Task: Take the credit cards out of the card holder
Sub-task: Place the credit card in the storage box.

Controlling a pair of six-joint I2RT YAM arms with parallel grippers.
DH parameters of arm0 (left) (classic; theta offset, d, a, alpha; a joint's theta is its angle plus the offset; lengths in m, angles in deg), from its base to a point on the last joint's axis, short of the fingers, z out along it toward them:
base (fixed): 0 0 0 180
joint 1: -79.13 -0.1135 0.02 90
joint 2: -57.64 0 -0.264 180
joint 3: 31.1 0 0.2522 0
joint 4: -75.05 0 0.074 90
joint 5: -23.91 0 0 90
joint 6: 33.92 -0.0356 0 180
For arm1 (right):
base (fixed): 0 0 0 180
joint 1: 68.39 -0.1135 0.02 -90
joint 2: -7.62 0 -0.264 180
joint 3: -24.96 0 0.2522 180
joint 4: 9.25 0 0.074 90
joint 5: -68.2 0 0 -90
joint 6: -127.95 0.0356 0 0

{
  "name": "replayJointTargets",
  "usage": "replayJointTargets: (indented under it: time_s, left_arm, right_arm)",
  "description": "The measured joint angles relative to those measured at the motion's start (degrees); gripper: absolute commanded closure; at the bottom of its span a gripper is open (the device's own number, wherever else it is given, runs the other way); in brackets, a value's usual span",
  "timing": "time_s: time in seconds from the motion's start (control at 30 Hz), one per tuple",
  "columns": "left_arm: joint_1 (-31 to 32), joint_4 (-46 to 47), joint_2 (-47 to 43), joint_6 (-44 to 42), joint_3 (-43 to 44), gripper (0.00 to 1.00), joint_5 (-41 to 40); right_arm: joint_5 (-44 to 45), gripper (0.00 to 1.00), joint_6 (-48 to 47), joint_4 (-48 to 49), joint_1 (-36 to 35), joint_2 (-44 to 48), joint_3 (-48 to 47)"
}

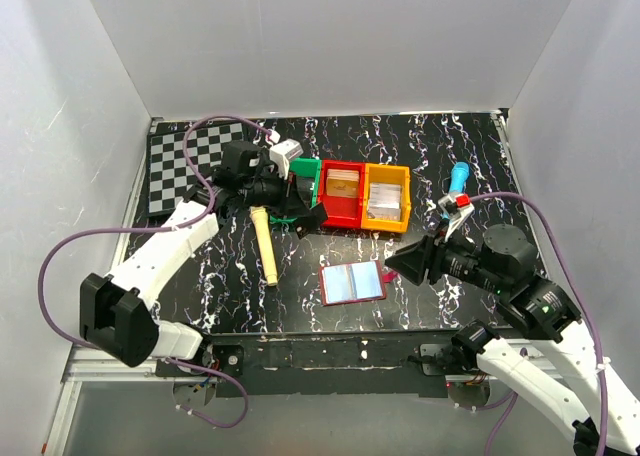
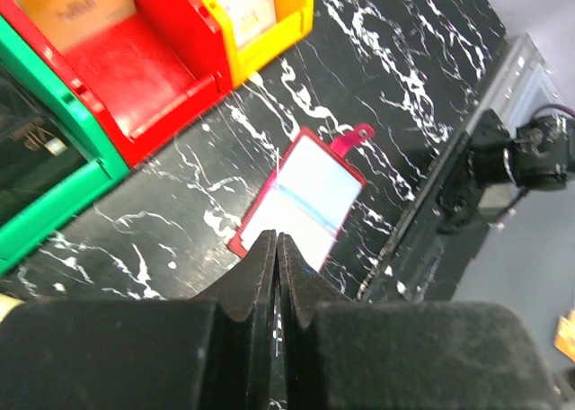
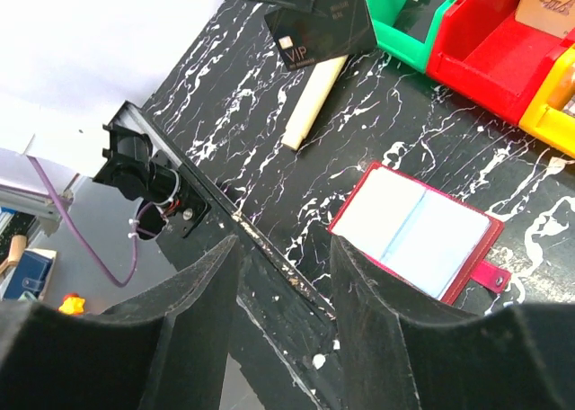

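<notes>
White walls (image 1: pixel 330 36) are seen on three sides of a black table (image 1: pixel 450 146) veined with white. At its far left corner a checkered board (image 1: pixel 185 166) is laid flat. Three open bins are lined up side by side in the middle of the far half: a green bin (image 2: pixel 63 181), a red bin (image 2: pixel 135 68) and a yellow bin (image 1: pixel 387 223). A tan card is seen in the red one and a pale card in the yellow one. A cream-coloured stick (image 1: pixel 265 246) lies on the table left of the bins, and a blue cylinder (image 1: pixel 459 174) lies to their right.

The card holder (image 1: pixel 352 282) is laid open and flat on the table just in front of the red bin, between the two arms. Its glossy pale-blue inside is turned up, and its snap tab (image 2: pixel 359 136) is stretched out toward the right arm's side.

The left gripper (image 2: pixel 276 244) is held above the table near the green bin. Its fingers are pressed together, and in the right wrist view a black card (image 3: pixel 323 23) marked VIP is seen clamped in them, above the far end of the stick.

The right gripper (image 3: pixel 283 248) is held just beside the tab end of the card holder, apart from it. Its fingers are spread, and nothing is held between them.
</notes>
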Motion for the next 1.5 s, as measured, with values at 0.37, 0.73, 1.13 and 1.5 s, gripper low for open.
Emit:
replayJointTargets:
  time_s: [0.37,0.73,1.13,1.5]
  left_arm:
    - [-1.16,3.39,1.95,-26.56,4.72,1.00,-4.72]
    - [-10.73,-1.79,15.58,-59.23,11.08,1.00,7.08]
    - [-10.82,-9.88,26.36,-70.49,15.87,1.00,9.64]
    - [-10.82,-10.21,30.18,-73.64,16.17,1.00,9.66]
  right_arm:
    - [0.90,0.51,0.17,0.11,0.00,-0.28,1.86]
    - [-1.73,0.53,0.22,1.20,0.00,0.04,5.22]
    - [-2.95,0.54,-1.09,1.70,0.00,-5.01,5.90]
    - [-2.89,0.54,-1.16,1.73,0.00,-5.49,5.90]
